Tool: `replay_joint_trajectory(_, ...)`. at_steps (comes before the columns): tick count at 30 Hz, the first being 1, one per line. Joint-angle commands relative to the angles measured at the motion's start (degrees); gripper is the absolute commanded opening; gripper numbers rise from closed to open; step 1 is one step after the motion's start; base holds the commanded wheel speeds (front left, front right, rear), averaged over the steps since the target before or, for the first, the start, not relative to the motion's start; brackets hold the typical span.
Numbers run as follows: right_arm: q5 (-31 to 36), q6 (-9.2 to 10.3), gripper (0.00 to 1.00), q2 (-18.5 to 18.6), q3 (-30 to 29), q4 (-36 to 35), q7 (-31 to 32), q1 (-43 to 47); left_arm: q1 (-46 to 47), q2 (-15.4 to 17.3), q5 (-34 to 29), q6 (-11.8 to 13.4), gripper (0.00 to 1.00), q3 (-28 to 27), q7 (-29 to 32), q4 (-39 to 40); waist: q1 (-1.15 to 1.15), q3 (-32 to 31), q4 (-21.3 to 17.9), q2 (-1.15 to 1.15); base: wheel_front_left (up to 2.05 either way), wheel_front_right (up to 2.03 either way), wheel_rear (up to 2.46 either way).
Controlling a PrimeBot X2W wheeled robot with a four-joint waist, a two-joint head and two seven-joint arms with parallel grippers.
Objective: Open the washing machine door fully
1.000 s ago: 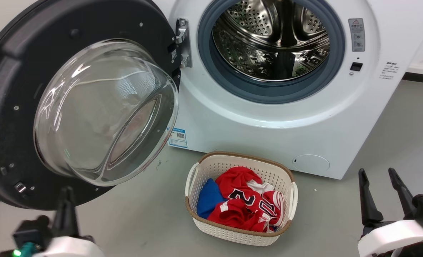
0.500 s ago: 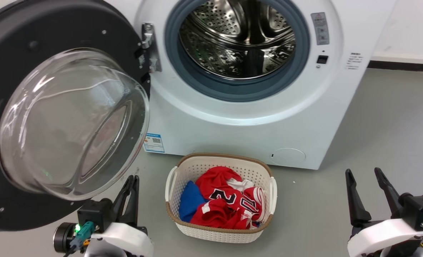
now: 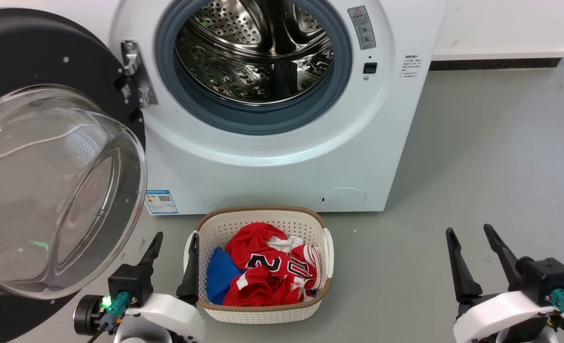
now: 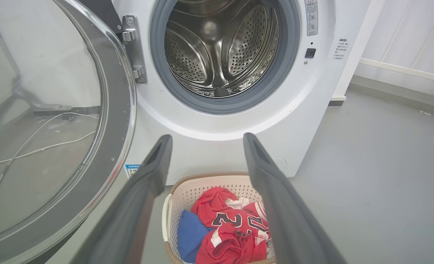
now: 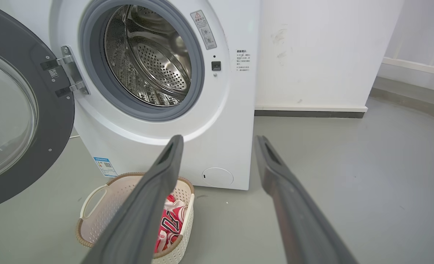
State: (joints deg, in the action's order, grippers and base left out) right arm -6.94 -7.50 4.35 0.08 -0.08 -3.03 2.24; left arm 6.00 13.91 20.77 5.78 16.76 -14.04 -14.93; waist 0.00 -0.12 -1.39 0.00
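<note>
The washing machine [image 3: 272, 157] [image 4: 220, 124] [image 5: 158, 135] is a white front-loader whose grey-ringed steel drum stands exposed. Its round black door [image 3: 48, 52] [image 4: 118, 110] [image 5: 57, 121], with a bulging clear glass bowl [image 3: 48, 190], hangs swung out wide to the left on its hinge [image 3: 134, 71]. My left gripper [image 3: 175, 240] [image 4: 206, 141] is open and empty, low beside the door's bottom edge and apart from it. My right gripper [image 3: 470, 233] [image 5: 219, 141] is open and empty over the bare floor at the lower right.
A white laundry basket [image 3: 206, 228] [image 4: 169, 194] [image 5: 92, 223] with red and blue clothes sits on the grey floor in front of the machine, just right of my left fingers. A white wall with a dark skirting [image 3: 496, 62] runs behind on the right. Cables [image 4: 37, 146] show through the door glass.
The head view has turned to the right, so machine and basket sit further left. My left gripper has drawn away from the door's lower edge to beside the basket, its fingers now spread apart.
</note>
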Motion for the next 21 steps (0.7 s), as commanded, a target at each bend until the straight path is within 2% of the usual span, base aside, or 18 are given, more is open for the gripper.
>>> replay_joint_trajectory(1,-0.03,0.01,1.00,0.24,0.07,0.14,-0.36,-0.92,-0.27,-0.12,-0.20,0.37,1.00,-0.18,-0.47,0.07,0.00,0.15,-0.39,0.00,0.00,0.00,0.00)
replay_joint_trajectory(15,-0.49,0.01,1.00,0.74,0.27,1.49,-1.56,-1.81,0.77,0.29,-2.04,1.46,1.00,-1.72,-1.18,1.41,0.00,0.36,-1.40,0.00,0.00,0.00,0.00)
replay_joint_trajectory(21,-0.77,0.01,1.00,1.09,0.47,2.00,-1.92,-1.89,0.12,0.57,-1.97,1.10,1.00,-1.69,-1.22,0.99,0.00,0.25,-1.38,0.00,0.00,0.00,0.00)
